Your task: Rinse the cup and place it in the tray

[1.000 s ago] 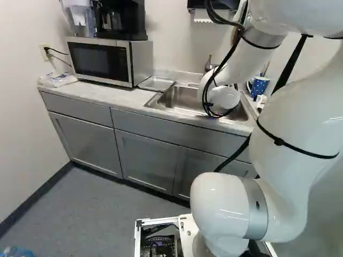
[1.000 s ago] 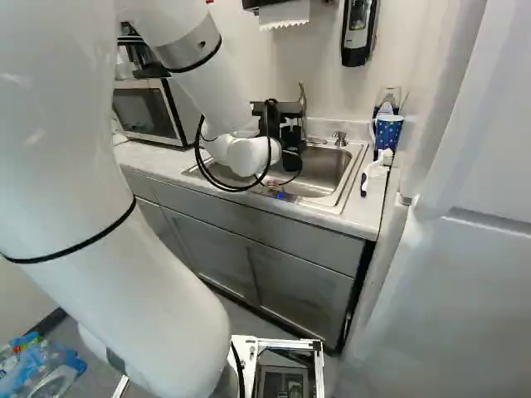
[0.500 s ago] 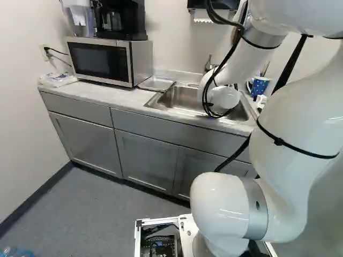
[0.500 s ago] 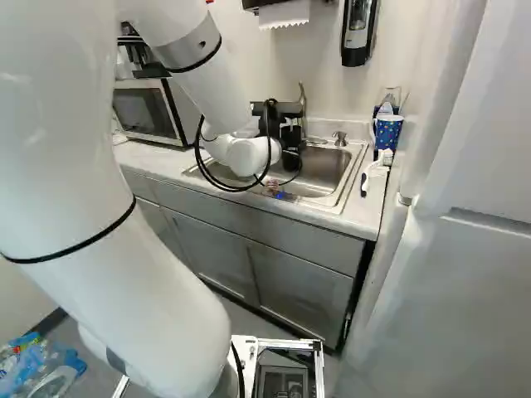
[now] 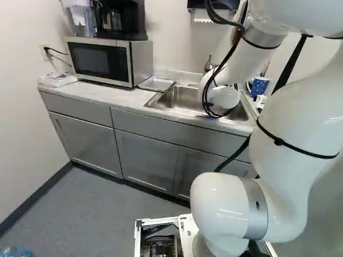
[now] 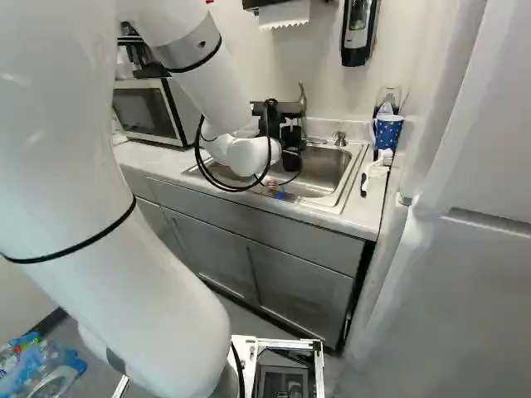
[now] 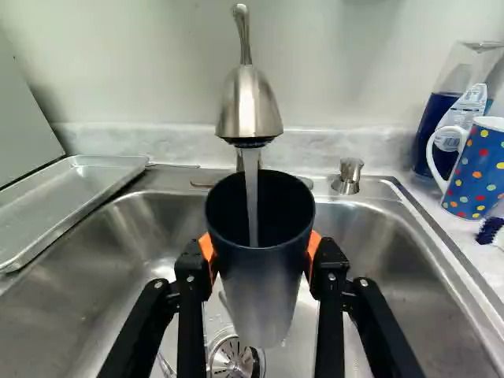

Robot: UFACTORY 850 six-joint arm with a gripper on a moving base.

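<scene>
Two fingers of the gripper (image 6: 270,120), seen in the wrist view, stand partway apart, their orange pads (image 7: 314,247) pressed to opposite sides of a dark cup (image 7: 264,276). The cup is held mouth up over the drain (image 7: 234,358) of the sink (image 7: 102,272). Water (image 7: 252,189) runs from the faucet (image 7: 250,110), close above and ahead, straight down into it; how full it is I can't tell. A metal tray (image 7: 79,185) lies beside the basin. On the other side stand a spotted mug (image 7: 472,173) and, behind it, a clear bottle holding blue liquid (image 7: 437,122); a small metal pump (image 7: 347,175) sits on the sink's back rim.

In the left base view, the arm (image 5: 222,99) hides the claw. The tray is between the microwave (image 5: 107,59) and the sink; a coffee maker (image 5: 120,21) and a clear pitcher (image 5: 80,19) sit on the microwave.

In the right base view, the arm partly covers the basin. A brush (image 6: 384,157) lies near the mug, and wrapped bottles (image 6: 41,365) rest on the floor.
</scene>
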